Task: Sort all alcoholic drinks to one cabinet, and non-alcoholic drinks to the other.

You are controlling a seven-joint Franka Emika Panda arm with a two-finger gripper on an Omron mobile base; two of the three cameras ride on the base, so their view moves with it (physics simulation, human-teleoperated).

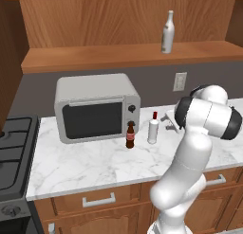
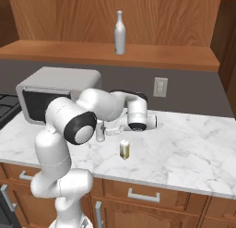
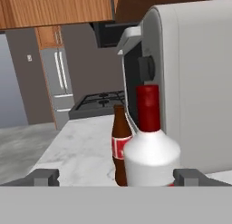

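A white bottle with a red cap (image 3: 152,148) stands on the marble counter, close in front of the hand. My gripper (image 3: 117,177) is open, with one fingertip showing on each side of the bottle and gaps between them and it. The same bottle (image 1: 153,129) stands right of the dark cola bottle (image 1: 130,135), and the gripper (image 1: 167,123) comes at it from the right. The cola bottle (image 3: 119,146) stands just behind and left of it. A pale grey-white long-necked bottle (image 1: 167,32) stands on the wooden cabinet shelf (image 1: 118,58). A small cream carton (image 2: 124,149) sits on the counter near the arm.
A grey microwave (image 1: 95,107) stands on the counter (image 1: 85,166) directly left of the bottles. A black stove (image 1: 12,152) lies at the far left. A wall outlet (image 1: 179,81) sits behind the arm. Drawers run under the counter edge.
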